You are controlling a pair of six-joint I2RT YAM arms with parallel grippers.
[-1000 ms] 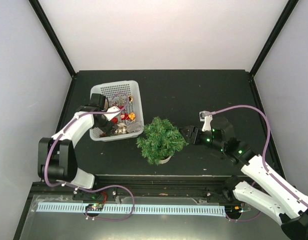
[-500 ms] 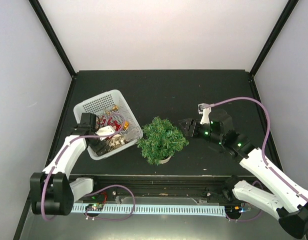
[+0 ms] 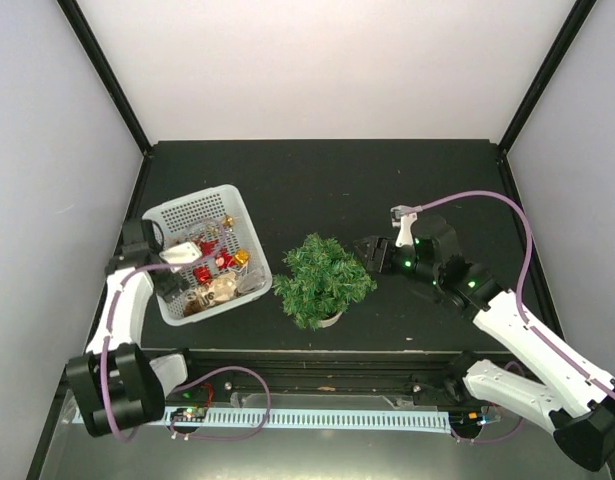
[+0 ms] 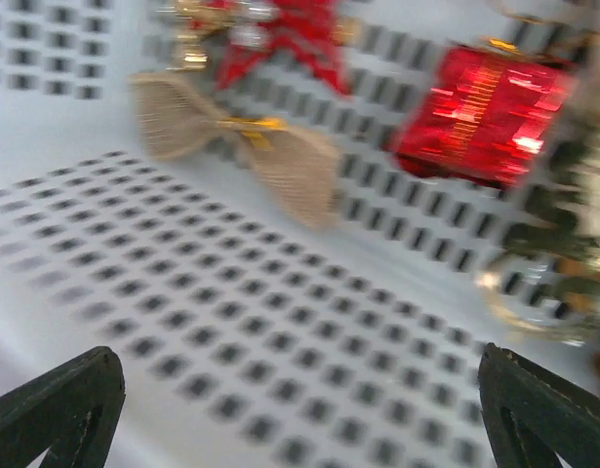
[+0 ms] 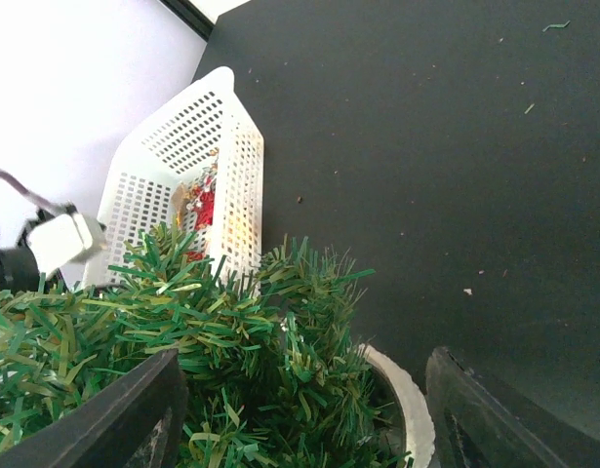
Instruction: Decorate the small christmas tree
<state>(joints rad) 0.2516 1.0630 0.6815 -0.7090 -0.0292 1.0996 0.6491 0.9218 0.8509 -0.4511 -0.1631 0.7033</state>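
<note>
The small christmas tree (image 3: 322,280), bushy dark green in a cream pot (image 3: 331,320), stands at the table's front middle. My right gripper (image 3: 372,252) is open at the tree's right side. In the right wrist view its fingers (image 5: 114,414) stand wide apart around the needles (image 5: 270,351) and the pot rim (image 5: 405,400). My left gripper (image 3: 177,282) is open inside the white basket (image 3: 192,212). In the left wrist view (image 4: 300,390) it is empty above the perforated floor, near a burlap bow (image 4: 243,136), a red gift box (image 4: 485,112) and a clear bauble (image 4: 548,292).
The basket holds several red and gold ornaments (image 3: 219,262) and sits front left, tilted against the table edge (image 3: 147,200). It also shows in the right wrist view (image 5: 182,171) behind the tree. Black frame posts (image 3: 102,75) stand at the back corners.
The left arm has swung left and toward the front, and the basket has slid and turned with it. The right gripper has edged closer to the tree.
</note>
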